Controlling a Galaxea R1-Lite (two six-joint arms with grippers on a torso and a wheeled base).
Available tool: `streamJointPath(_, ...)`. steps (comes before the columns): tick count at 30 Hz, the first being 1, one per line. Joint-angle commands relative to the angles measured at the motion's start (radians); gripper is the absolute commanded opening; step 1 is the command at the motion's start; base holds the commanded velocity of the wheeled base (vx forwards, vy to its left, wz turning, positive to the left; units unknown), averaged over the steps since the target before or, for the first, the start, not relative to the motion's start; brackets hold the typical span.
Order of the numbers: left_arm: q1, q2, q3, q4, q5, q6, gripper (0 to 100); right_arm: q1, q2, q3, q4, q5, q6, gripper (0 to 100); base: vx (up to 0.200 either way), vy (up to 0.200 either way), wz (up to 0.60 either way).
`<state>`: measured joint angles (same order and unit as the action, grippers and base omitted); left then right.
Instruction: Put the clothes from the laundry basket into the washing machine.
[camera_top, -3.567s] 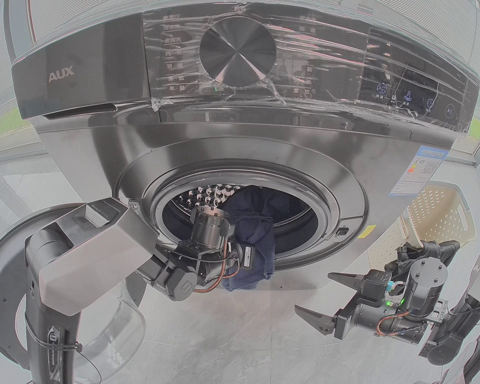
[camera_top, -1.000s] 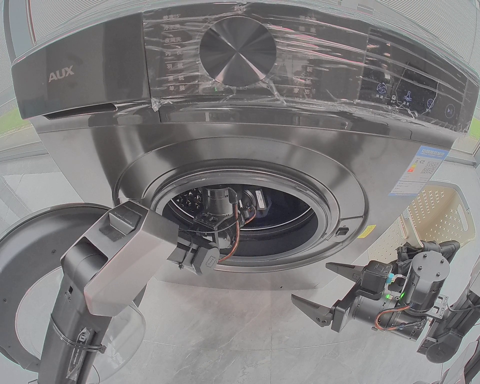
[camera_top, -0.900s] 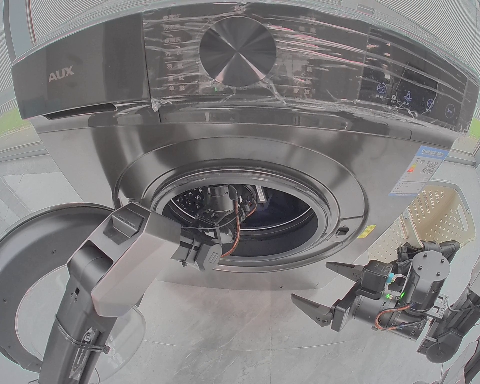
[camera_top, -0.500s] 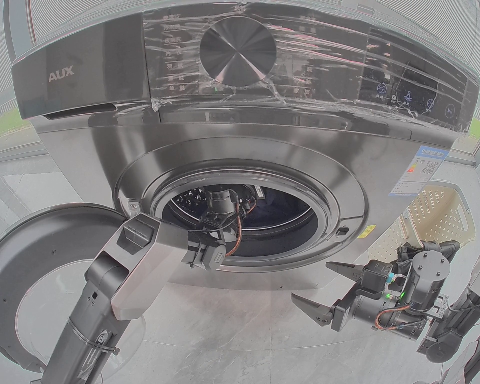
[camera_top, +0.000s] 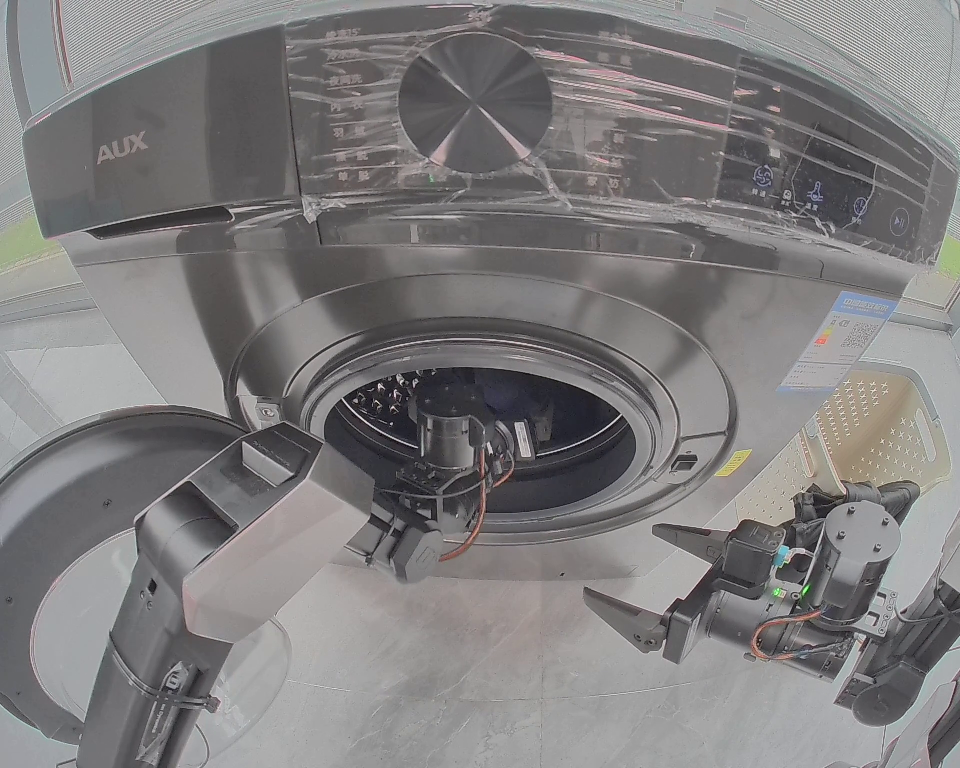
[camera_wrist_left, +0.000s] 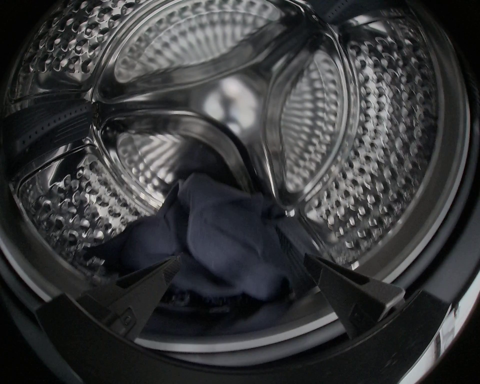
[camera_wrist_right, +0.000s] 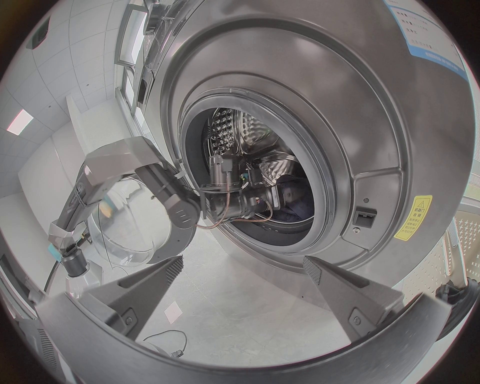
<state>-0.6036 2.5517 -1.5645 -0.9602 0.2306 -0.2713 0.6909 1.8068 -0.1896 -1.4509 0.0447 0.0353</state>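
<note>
The grey washing machine (camera_top: 520, 290) stands with its round door (camera_top: 60, 520) swung open to the left. A dark navy garment (camera_wrist_left: 225, 235) lies loose at the bottom of the steel drum (camera_wrist_left: 320, 125). My left arm (camera_top: 450, 430) is at the mouth of the opening. The left gripper (camera_wrist_left: 241, 259) is open just above the garment, with nothing between its fingers. The garment (camera_wrist_right: 295, 205) also shows past that arm in the right wrist view. Low in front of the machine, right of the opening, my right gripper (camera_top: 640, 585) hangs open and empty. The cream perforated laundry basket (camera_top: 880, 430) stands at the far right.
The drum's rubber rim (camera_wrist_left: 300, 340) runs close under the left fingers. The door's glass bowl (camera_top: 240, 660) bulges out beside my left arm. Grey tiled floor (camera_top: 480, 660) lies open between the two arms.
My left arm carried the navy garment into the drum and let it go. Since half a second ago, it has drawn back a little toward the opening. The right arm has not moved.
</note>
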Motion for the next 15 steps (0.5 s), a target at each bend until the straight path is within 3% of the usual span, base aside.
streamJointPath(1, -0.085, -0.231, 0.396, -0.097, -0.036, 0.09, 100, 0.001, -0.003, 0.013, 0.0, 0.0, 0.0, 100, 0.0, 0.0, 0.0)
streamJointPath(4, -0.133, -0.283, 0.577, -0.244, -0.048, 0.132, 100, -0.001, -0.012, 0.027, 0.0, -0.005, 0.0, 100, 0.0, 0.0, 0.0)
streamJointPath(6, -0.145, -0.311, 0.647, -0.302, -0.05, 0.139, 100, -0.001, -0.023, 0.036, 0.0, -0.016, 0.0, 100, 0.0, 0.0, 0.0)
streamJointPath(12, -0.165, -0.45, 0.905, -0.443, -0.103, 0.136, 100, -0.007, -0.075, 0.061, 0.001, -0.031, -0.002, 100, 0.0, 0.0, 0.0)
streamJointPath(15, -0.176, -0.599, 1.081, -0.485, -0.125, 0.13, 100, -0.013, -0.135, 0.088, 0.006, -0.074, -0.002, 100, 0.0, 0.0, 0.0)
